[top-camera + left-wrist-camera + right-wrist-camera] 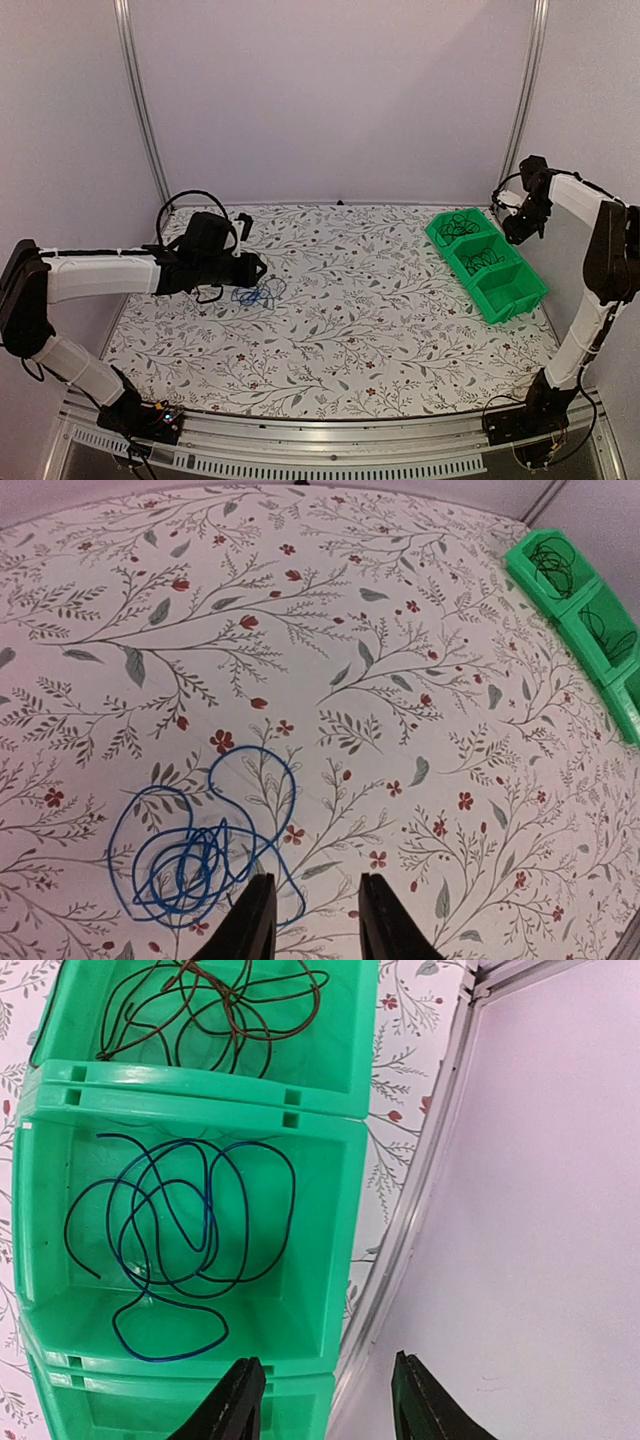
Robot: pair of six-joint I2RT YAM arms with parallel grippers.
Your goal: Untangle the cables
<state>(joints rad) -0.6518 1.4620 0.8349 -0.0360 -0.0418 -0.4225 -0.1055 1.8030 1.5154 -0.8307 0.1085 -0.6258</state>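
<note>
Take the green bin (515, 300) as your reference. Your right gripper (328, 1362) hangs above the bin's wall-side edge, with its fingers spread wide and nothing between them. Two of the cables lie inside the bin. A dark cable (225, 1005) is loosely coiled in the bin's farthest compartment. A dark blue cable (212, 1210) is looped in the middle compartment, directly under the right wrist camera. A green divider wall separates the two (neither strand crosses it, as far as the right wrist view shows).

Your left gripper (315, 885) is well apart from the bin, across the floral tabletop (380, 330) on the left arm's side. Its jaws are parted and hold nothing, with printed cloth and a strand of blue cable showing in the gap. The bright blue cable (195, 850) lies flat on the tabletop, equally far from the bin. It is a small dense coil with one wider loop thrown out toward the bin. The coil sits just beside the left finger, and one strand runs close along it. You cannot tell from these views whether that strand touches the finger.
</note>
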